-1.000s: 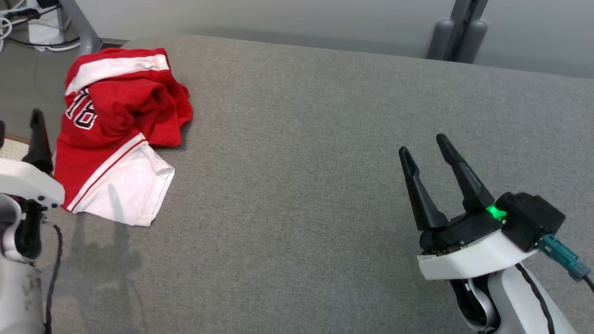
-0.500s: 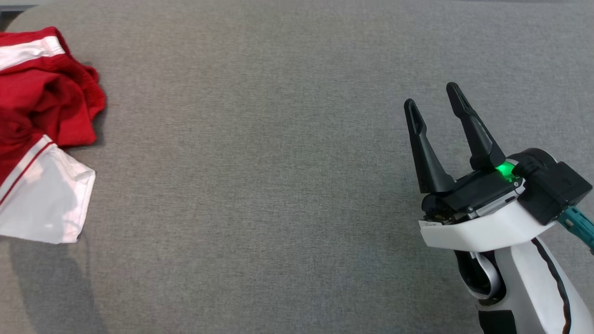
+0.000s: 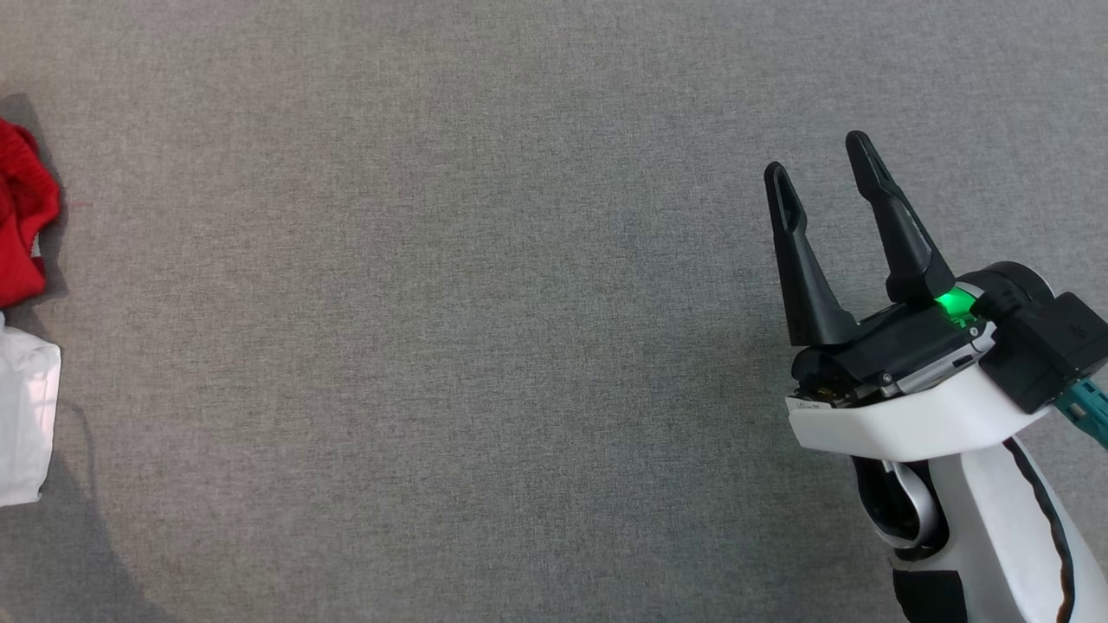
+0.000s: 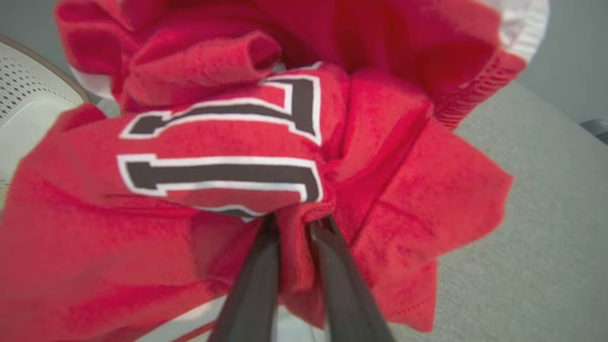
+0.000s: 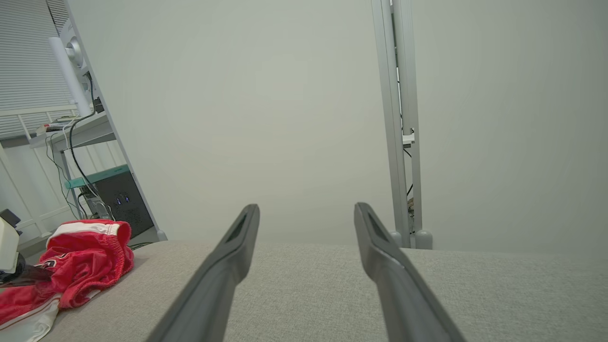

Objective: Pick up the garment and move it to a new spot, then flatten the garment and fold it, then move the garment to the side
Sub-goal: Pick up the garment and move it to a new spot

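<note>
The garment (image 4: pixel 218 142) is a crumpled red jersey with white trim and a black, white-edged number. In the left wrist view it bulges close ahead, and my left gripper (image 4: pixel 297 221) is shut on a fold of its red cloth, pinched between the two dark fingers (image 4: pixel 256 275). In the head view a red and white edge of the garment (image 3: pixel 26 208) shows at the far left. From the right wrist view the garment (image 5: pixel 80 266) lies bunched at the left end of the surface. My right gripper (image 3: pixel 816 154) hovers open and holds nothing, far to the right of the garment.
A grey fabric-covered surface (image 3: pixel 433 303) stretches under both arms. Behind it stand a pale wall and a metal post (image 5: pixel 399 142). A desk frame with cables and a dark computer box (image 5: pixel 114 199) is at the back left. A white perforated object (image 4: pixel 28 90) lies beside the garment.
The head camera has swung, so the garment now sits at the picture's left edge. My left gripper has closed on the garment's cloth. The right gripper stays open, in much the same pose.
</note>
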You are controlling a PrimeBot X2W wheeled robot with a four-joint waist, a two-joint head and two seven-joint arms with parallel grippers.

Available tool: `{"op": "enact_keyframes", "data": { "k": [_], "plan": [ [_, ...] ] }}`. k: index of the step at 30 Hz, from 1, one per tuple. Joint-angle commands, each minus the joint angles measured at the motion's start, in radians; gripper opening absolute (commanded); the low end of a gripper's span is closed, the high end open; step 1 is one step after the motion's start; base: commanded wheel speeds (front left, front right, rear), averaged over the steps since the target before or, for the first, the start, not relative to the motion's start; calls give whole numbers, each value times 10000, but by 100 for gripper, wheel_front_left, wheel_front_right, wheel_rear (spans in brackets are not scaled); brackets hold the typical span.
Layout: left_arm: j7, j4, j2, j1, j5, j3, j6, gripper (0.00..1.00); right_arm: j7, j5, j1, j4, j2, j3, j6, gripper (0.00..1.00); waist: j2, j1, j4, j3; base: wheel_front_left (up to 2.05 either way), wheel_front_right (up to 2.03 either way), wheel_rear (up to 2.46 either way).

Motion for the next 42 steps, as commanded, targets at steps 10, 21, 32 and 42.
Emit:
{"op": "enact_keyframes", "data": {
  "k": [10,21,32,42],
  "plan": [
    [-328,-140,67,215,154,-333,-241,0,-7,10,262,138,20,-43,8,100,0,0,238,-618,0,0,0],
    [-352,-1495,147,418,581,-1043,-510,0,-7,235,882,346,116,-244,8,100,0,0,154,-2127,0,0,0],
    [811,-5150,-410,1231,369,-1762,-565,0,-7,425,1668,441,225,-370,7,100,0,0,-751,-3661,0,0,0],
    [1525,-8401,-1370,2411,-93,-2489,-520,0,-7,436,2023,320,192,-606,7,100,0,0,-1904,-4019,0,0,0]
  ]
}}
